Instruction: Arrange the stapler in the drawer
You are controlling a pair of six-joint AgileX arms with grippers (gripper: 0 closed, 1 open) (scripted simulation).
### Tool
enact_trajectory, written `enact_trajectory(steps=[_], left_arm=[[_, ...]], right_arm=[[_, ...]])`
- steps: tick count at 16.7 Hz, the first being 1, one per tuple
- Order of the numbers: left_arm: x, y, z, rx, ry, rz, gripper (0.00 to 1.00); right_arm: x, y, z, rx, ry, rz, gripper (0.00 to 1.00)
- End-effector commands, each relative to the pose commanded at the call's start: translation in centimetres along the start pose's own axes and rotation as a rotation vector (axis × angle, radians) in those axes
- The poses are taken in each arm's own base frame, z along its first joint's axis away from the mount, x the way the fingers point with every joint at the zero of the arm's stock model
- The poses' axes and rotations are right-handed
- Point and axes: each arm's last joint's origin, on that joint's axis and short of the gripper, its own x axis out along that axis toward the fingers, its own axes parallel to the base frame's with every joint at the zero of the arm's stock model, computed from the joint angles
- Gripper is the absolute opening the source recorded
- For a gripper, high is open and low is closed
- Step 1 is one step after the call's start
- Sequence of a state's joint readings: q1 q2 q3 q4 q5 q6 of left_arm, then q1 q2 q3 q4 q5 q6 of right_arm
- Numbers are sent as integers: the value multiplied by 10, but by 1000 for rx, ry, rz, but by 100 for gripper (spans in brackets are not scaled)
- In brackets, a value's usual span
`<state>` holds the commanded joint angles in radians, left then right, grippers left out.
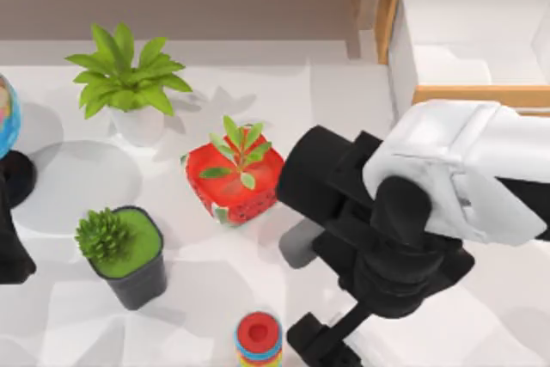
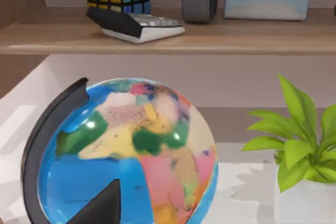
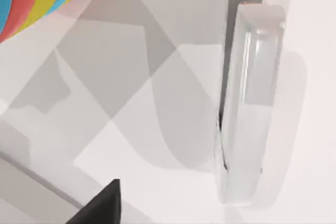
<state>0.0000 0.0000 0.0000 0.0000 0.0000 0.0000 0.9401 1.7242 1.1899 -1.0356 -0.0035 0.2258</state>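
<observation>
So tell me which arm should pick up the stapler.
Right. Its wrist view looks straight down on the stapler lying on the table, and that arm is beside the open drawer. The left arm sits far left by the globe.

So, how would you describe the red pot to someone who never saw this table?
Start from the open drawer at the table's far right corner, then look left toward the middle. The red pot is square-sided with a small green plant; the neighbouring pots are black and white.

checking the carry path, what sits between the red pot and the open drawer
In the top view, the right arm lies between the red pot and the drawer.
</observation>
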Motion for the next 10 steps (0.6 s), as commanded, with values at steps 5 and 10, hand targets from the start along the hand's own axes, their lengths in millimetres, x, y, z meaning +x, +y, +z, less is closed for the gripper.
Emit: enact_trajectory(steps=[5, 10], left_arm=[[0, 0, 0, 0, 0, 0, 100], [0, 0, 0, 0, 0, 0, 100]], right_arm=[[10, -1, -3, 2, 0, -1, 100], [50, -8, -9, 15, -1, -5, 100]])
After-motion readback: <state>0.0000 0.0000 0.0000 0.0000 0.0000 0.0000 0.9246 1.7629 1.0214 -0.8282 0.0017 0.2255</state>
